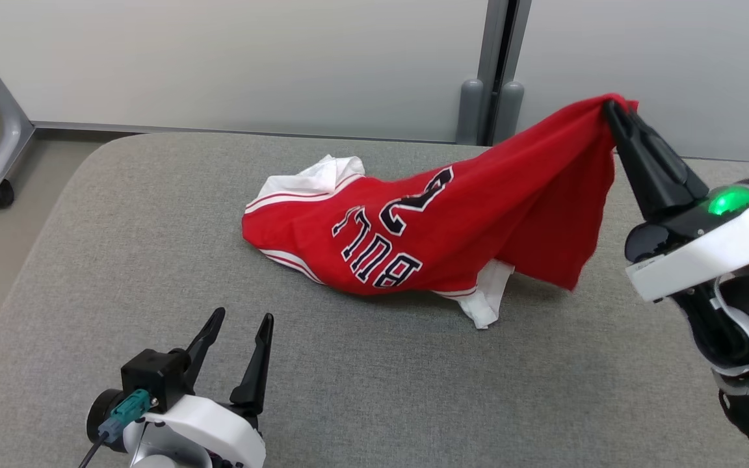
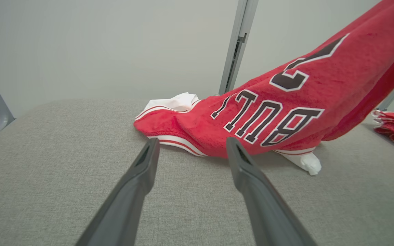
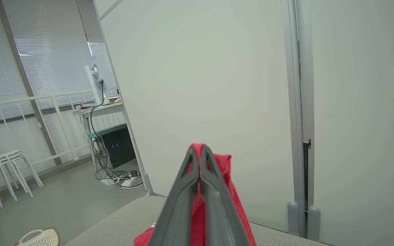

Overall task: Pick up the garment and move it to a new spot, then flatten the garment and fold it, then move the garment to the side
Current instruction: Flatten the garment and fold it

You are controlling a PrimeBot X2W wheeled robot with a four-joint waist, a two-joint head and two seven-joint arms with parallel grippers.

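One jersey sprawls on the grey tabletop with two hands near: right hand clenched on its raised edge, left hand released, apart.

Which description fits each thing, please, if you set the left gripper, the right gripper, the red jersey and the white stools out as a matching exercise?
1. left gripper
2. right gripper
3. red jersey
4. white stools

A. one end lifted, the rest lying on the grey table
B. jaws open, nothing between them
C. standing on the floor
D. jaws shut on red cloth

Pairs: 1-B, 2-D, 3-A, 4-C
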